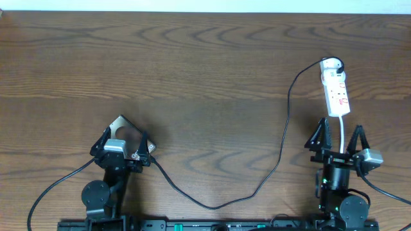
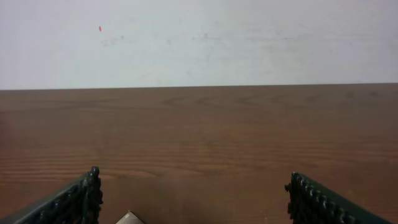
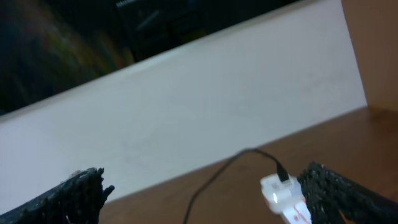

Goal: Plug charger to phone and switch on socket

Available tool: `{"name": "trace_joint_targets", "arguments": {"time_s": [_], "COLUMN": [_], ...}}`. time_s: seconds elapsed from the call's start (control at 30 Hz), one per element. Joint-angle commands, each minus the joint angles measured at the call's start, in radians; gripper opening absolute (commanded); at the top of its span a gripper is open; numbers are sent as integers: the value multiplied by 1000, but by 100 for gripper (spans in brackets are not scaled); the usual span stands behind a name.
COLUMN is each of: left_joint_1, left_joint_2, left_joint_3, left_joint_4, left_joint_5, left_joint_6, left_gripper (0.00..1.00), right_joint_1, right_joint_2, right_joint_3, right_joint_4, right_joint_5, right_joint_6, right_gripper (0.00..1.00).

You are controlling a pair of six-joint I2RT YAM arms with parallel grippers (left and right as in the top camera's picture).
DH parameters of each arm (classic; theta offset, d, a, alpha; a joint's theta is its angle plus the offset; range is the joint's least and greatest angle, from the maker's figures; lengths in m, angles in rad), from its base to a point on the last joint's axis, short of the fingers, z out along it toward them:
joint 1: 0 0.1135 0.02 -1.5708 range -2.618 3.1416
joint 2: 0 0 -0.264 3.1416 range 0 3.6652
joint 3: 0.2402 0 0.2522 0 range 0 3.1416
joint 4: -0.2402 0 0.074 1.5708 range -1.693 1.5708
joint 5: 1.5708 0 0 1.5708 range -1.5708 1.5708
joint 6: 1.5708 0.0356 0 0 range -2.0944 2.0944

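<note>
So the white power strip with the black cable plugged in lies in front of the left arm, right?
Not quite: the power strip, black cable plugged in, lies in front of the right gripper, not the left arm, as the overhead view shows.

Both arms are black, each with a round black joint housing [image 1: 96, 192] low down, a small grey-silver block [image 1: 114, 147] at the wrist and a thick black cable [image 1: 64, 177] coming off it. The left claw [image 1: 126, 137] and right claw [image 1: 339, 127] are black V-shaped forks. Close up, the fingers [image 2: 74, 200] are dark greenish-black with ribbed, knobbly edges.
</note>
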Motion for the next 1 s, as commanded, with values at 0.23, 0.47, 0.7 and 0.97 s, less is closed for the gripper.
{"name": "trace_joint_targets", "arguments": {"time_s": [0.23,0.47,0.7,0.97], "left_joint_1": [4,4,4,4], "left_joint_2": [-7,-7,-7,-7], "left_joint_3": [-10,-10,-10,-10], "left_joint_4": [-45,-45,-45,-45], "left_joint_5": [38,38,38,38], "left_joint_6": [13,13,13,13], "left_gripper": [92,92,92,92], "right_joint_1": [8,7,7,-5], "right_joint_2": [-31,-31,-31,-31], "right_joint_3": [-9,-9,-9,-9], "right_joint_4": [-254,-335,-340,-349], "right_joint_5": [1,-29,-77,-179], "right_joint_6": [24,-84,-180,-278], "right_gripper": [99,99,99,99]}}
